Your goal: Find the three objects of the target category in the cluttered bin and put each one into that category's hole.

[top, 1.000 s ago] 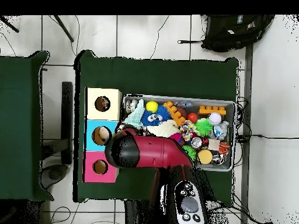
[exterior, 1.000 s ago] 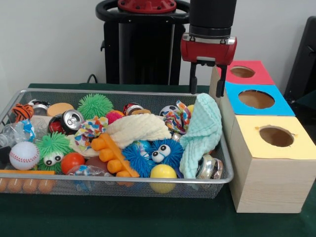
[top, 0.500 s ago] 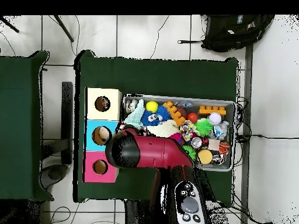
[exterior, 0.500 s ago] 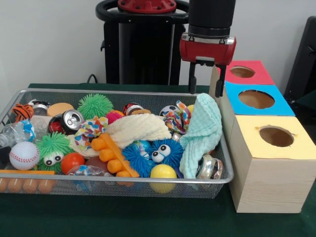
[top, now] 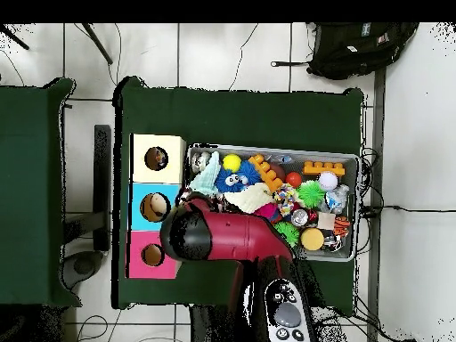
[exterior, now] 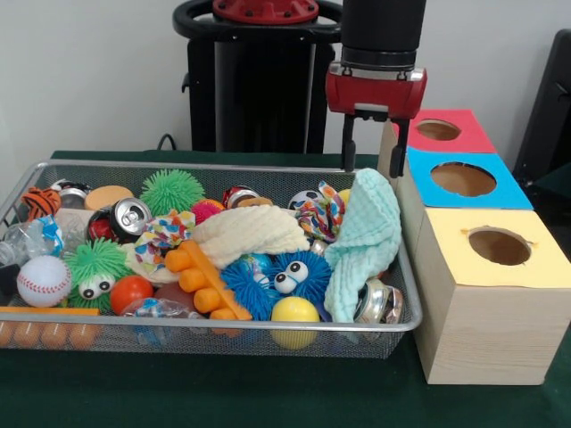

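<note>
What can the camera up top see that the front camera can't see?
Only the overhead view shows the black bag on the floor and things sitting inside the yellow hole and the blue hole. Only the front view shows the gripper with its jaws open, above the mint cloth. Both show the wire bin full of toys and the three coloured boxes.

**Wire bin and three-hole sorting box**

Wire mesh bin (exterior: 36, 178): silver, rectangular, heaped with toys, cloths and cans; a mint cloth (exterior: 368, 234) drapes over its end wall beside the box.

Wooden sorting box (exterior: 477, 325): touching the bin's end, with a round hole under each panel: yellow hole (exterior: 500, 246), blue hole (exterior: 463, 179), red hole (exterior: 438, 130).
</note>
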You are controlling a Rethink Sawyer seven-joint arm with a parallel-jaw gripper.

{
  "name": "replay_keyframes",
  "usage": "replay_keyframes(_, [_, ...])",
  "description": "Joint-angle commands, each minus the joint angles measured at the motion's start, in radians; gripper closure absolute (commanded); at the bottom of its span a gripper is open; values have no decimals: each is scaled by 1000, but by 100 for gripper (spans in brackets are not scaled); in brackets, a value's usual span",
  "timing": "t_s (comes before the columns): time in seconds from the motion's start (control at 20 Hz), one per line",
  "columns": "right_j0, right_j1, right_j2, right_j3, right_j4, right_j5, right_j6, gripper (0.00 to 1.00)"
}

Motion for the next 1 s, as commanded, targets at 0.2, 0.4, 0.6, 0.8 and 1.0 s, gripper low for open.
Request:
replay_keyframes(0.2, [-61,10,11,144,-28,-125,137,0])
replay_keyframes(0.4, [-59,12,11,168,-12,-162,160,0])
replay_keyframes(0.6, [-56,32,9,195,-4,-223,187,0])
replay_keyframes(0.8, [-48,11,-16,225,-2,-235,190,0])
replay_keyframes(1.0, [-85,10,6,260,-19,-263,170,0])
